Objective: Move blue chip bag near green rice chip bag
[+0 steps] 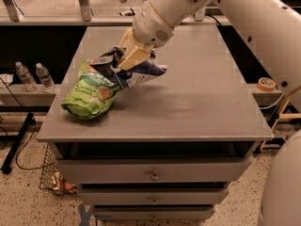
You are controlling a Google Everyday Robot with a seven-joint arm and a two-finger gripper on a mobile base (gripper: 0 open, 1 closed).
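The green rice chip bag (90,94) lies on the left front part of the grey table (188,102). My gripper (126,59), with tan fingers, is shut on the blue chip bag (136,73) and holds it just above the table. The crinkled navy bag hangs right beside the green bag's upper right edge and overlaps it in this view. The white arm (197,4) reaches in from the upper right.
Two water bottles (35,76) stand on a low shelf left of the table. A roll of tape (266,84) lies on a ledge to the right. Drawers (153,173) sit under the table top. A wire basket (51,175) stands on the floor at the left.
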